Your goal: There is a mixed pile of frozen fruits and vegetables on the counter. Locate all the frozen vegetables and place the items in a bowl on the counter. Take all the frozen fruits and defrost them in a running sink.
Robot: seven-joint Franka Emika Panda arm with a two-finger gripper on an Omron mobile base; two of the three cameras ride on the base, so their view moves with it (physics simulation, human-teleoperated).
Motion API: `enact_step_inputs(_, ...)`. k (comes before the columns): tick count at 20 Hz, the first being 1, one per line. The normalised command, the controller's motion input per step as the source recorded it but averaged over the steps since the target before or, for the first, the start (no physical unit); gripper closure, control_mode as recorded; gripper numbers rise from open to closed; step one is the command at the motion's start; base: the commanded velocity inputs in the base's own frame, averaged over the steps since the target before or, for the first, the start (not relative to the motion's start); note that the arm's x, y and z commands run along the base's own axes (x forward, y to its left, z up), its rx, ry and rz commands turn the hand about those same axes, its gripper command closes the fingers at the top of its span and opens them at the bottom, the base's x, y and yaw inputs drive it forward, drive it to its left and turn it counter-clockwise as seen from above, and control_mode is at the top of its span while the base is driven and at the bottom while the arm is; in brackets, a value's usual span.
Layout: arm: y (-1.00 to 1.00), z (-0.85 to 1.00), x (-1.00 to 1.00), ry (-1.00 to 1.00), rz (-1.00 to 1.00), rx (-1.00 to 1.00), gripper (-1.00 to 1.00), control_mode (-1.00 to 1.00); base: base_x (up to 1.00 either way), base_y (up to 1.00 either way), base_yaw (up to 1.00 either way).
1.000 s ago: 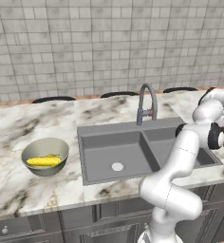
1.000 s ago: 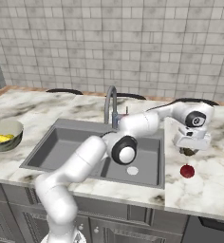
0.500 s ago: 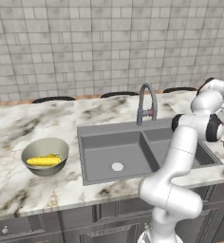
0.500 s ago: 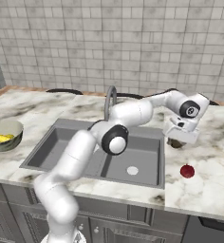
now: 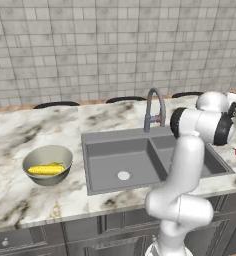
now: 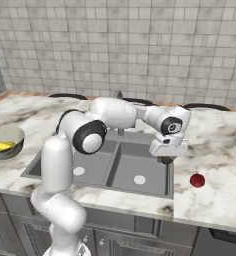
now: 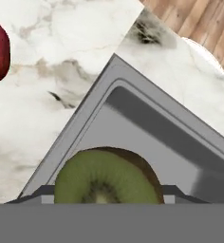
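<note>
Left, corn cob (image 5: 46, 170) in bowl (image 5: 36, 159), kiwi half (image 7: 107, 176) over sink (image 7: 147, 124)

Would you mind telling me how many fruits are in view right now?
2: a kiwi half held in the hand at the sink's right edge, and a red fruit on the counter beside it.

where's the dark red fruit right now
The dark red fruit lies on the marble counter just right of the sink, near its front right corner. In the left base view it sits at the far right edge.
</note>
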Motion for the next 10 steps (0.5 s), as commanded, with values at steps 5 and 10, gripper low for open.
enact_step_inputs(5,0.98,0.17,-0.04,-0.12,0.07,-0.24,1.0,-1.0,0.0,0.0,0.0)
enact_step_inputs(10,0.79,0.39,0.0,-0.02,0.03,-0.05,1.0,-1.0,0.0,0.0,0.0)
